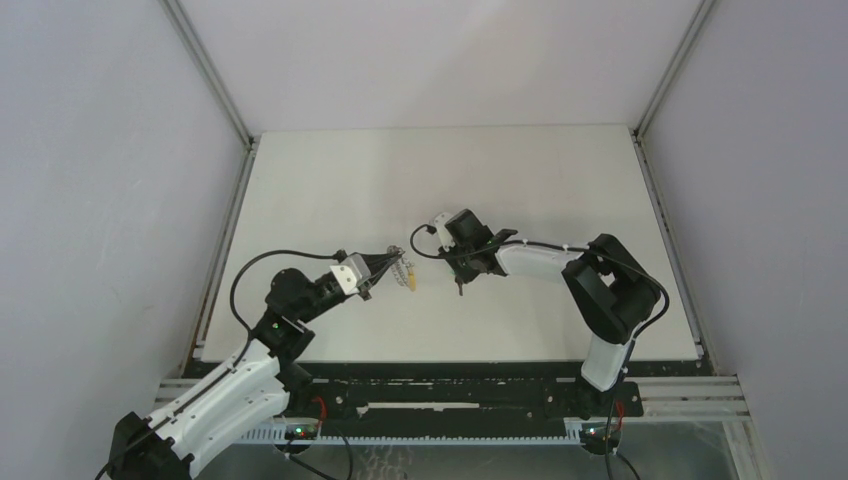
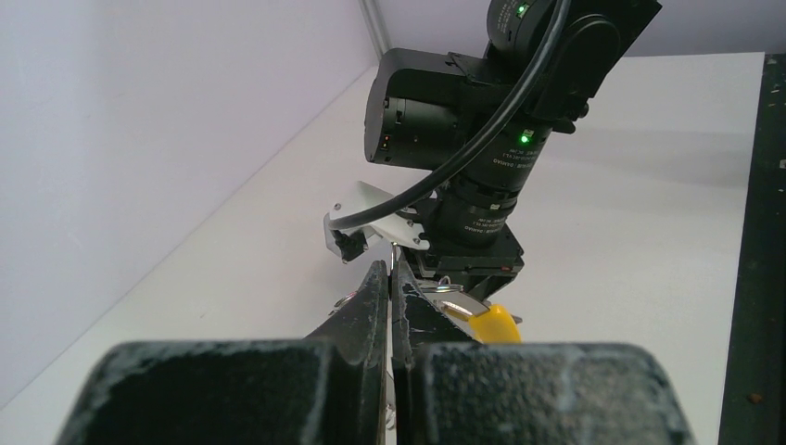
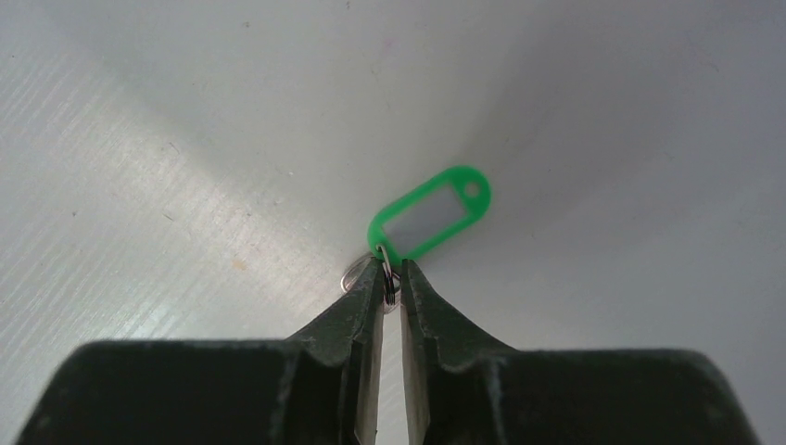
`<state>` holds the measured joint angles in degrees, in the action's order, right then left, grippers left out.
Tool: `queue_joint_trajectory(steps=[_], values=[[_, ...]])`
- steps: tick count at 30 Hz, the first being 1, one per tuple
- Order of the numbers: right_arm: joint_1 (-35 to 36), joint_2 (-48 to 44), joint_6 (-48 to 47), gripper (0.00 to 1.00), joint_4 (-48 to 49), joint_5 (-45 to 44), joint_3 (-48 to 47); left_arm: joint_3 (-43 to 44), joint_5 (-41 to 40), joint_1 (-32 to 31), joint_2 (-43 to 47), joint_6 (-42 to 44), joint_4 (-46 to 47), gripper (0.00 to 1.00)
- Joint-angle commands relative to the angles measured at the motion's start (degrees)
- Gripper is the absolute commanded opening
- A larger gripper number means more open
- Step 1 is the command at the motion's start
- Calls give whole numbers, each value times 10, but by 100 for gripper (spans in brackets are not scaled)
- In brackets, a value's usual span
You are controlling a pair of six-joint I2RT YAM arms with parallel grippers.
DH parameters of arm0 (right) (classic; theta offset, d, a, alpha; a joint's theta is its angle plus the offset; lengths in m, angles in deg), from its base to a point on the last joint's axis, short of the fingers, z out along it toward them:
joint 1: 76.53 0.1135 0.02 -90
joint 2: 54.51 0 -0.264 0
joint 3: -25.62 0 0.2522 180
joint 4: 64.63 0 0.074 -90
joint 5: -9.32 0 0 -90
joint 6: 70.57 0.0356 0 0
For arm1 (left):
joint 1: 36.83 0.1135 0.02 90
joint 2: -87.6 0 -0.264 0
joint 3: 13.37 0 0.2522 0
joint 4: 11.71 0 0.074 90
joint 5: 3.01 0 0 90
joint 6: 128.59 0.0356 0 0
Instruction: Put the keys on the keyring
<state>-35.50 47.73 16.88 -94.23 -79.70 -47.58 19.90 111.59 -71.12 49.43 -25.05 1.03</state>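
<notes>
Right wrist view has the green key [image 3: 428, 215] flat on the bench [image 3: 139, 185] at mid-frame. Its long axis runs from a small wire loop at lower left to the holed end at upper right, pointing away from the right fingers [image 3: 366, 311]. That loop sits in the narrow slit between their tips; whether it is pinched or free I cannot tell. Left wrist view shows the left fingers [image 2: 373, 306] pressed together on what looks like the thin grey keyring [image 2: 452, 304], with the yellow key [image 2: 491, 324] just beyond at lower right. Overhead, the keyring lies near and to the left of the right fingers, so the green key probably has to travel leftward.
</notes>
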Motion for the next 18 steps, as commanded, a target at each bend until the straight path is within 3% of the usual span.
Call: queue_joint_trajectory(steps=[1, 5, 11, 18], values=[[-3, 9, -2, 11, -30, 5, -18, -9, 5, -2, 8, -5, 40, 0], [-4, 15, -2, 0, -41, 1, -24, -9, 5, -1, 7, -5, 41, 0], [-3, -18, -16, 0, -46, 22, -23, -9, 10, -2, 6, -5, 42, 0], [-4, -152, -71, 0, -81, 49, -19, -6, 29, -1, 6, -10, 41, 0]])
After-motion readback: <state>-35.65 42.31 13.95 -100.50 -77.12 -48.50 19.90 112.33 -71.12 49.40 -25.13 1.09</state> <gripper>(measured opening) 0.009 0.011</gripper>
